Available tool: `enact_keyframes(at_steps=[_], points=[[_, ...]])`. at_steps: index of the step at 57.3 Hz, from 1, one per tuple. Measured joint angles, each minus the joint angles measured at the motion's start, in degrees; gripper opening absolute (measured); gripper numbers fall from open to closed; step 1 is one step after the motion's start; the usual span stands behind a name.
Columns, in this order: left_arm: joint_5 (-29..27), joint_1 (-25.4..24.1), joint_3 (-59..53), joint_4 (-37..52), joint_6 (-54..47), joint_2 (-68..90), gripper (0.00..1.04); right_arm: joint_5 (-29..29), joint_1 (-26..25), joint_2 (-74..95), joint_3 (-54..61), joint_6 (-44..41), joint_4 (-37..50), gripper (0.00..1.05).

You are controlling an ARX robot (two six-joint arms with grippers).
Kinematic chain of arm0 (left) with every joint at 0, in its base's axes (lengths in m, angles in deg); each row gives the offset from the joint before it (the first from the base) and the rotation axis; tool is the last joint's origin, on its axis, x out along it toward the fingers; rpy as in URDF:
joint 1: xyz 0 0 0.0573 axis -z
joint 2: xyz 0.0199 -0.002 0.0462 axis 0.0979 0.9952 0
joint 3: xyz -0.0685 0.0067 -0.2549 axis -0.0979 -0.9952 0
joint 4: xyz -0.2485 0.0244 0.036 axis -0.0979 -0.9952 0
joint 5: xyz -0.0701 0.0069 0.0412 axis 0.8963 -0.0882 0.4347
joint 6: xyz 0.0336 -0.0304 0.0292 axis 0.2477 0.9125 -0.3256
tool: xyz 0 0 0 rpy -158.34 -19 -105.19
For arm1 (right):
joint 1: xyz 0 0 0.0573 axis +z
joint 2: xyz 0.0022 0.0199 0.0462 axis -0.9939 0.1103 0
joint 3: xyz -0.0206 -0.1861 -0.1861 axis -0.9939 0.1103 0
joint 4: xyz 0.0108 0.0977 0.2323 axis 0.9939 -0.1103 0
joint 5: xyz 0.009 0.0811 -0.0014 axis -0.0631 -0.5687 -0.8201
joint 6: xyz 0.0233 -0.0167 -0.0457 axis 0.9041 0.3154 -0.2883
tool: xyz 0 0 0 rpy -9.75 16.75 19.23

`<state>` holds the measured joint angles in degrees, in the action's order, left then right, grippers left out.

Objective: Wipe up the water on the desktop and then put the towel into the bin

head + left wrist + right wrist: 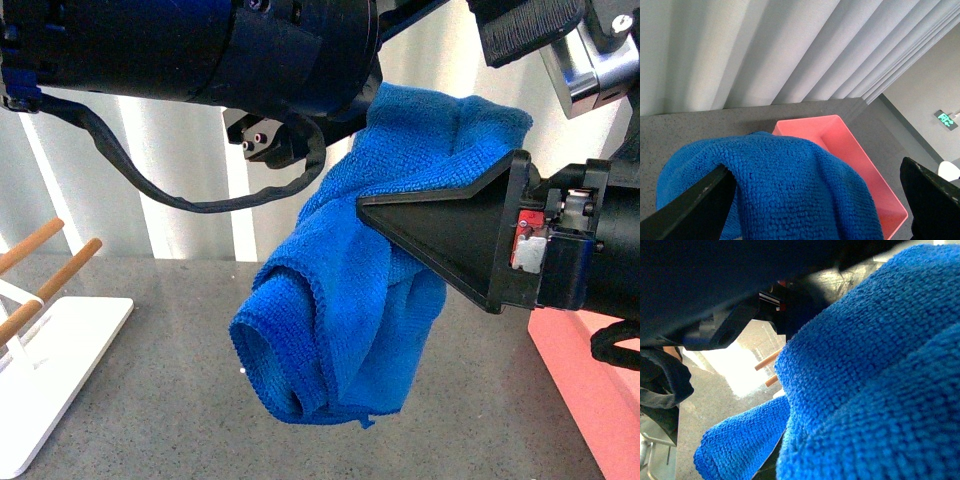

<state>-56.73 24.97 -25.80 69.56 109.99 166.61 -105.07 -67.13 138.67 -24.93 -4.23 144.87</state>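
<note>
The blue towel (340, 300) hangs bunched in the air above the dark grey speckled desktop (170, 400). My right gripper (375, 210) reaches in from the right and is shut on the towel's upper part. The towel fills about half of the right wrist view (870, 380) and hides the jaws. My left arm (250, 50) crosses the top of the front view. My left gripper (815, 170) is open, with the towel (780, 190) between its black fingers (690, 210) and touching one. The salmon-pink bin (850, 150) stands on the desktop just beyond the towel, and shows at the front view's lower right (590, 380).
A white flat-based rack (60, 350) with wooden rods (40, 240) stands at the left of the desktop. The rods also show in the right wrist view (767, 362). A pale pleated curtain (765, 50) hangs behind the desktop. A black cable (200, 195) loops under my left arm.
</note>
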Motion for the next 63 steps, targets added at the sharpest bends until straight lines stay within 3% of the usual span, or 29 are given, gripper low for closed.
enact_keyframes(at_steps=[13, 18, 19, 21, 24, 27, 46, 63], points=[[-1.88, 0.52, -0.11, 0.70, -1.03, 0.00, 0.97, -0.09, -0.31, -2.01, 0.00, -0.87, -1.97, 0.12], [-21.77, 1.38, -3.28, 7.96, -8.55, -0.72, 0.84, -0.46, -0.57, -2.95, 0.00, -0.90, -2.54, 0.11], [-22.80, 1.36, -4.02, 8.83, -9.84, -1.09, 0.83, -0.50, -0.61, -3.08, 0.00, -0.90, -2.69, 0.11], [-30.29, 1.01, -6.75, 11.02, -13.33, -2.67, 0.77, -0.59, -0.66, -3.52, 0.00, -1.07, -3.17, 0.11], [-36.09, -0.17, -10.73, 13.03, -17.14, -5.14, 0.70, -0.94, -0.87, -4.02, 0.00, -1.29, -3.74, 0.11], [-38.16, -1.75, -14.62, 14.51, -19.87, -7.87, 0.63, -1.07, -1.18, -4.46, 0.00, -1.51, -4.13, 0.11], [-29.20, -12.81, -37.07, 18.84, -24.63, -24.70, 0.04, -1.55, -2.34, -5.14, 0.44, -2.36, -4.48, 0.11], [-22.80, -19.58, -46.71, 17.40, -25.20, -35.95, 0.04, -1.66, -2.73, -5.14, 1.09, -2.36, -3.80, 0.11]])
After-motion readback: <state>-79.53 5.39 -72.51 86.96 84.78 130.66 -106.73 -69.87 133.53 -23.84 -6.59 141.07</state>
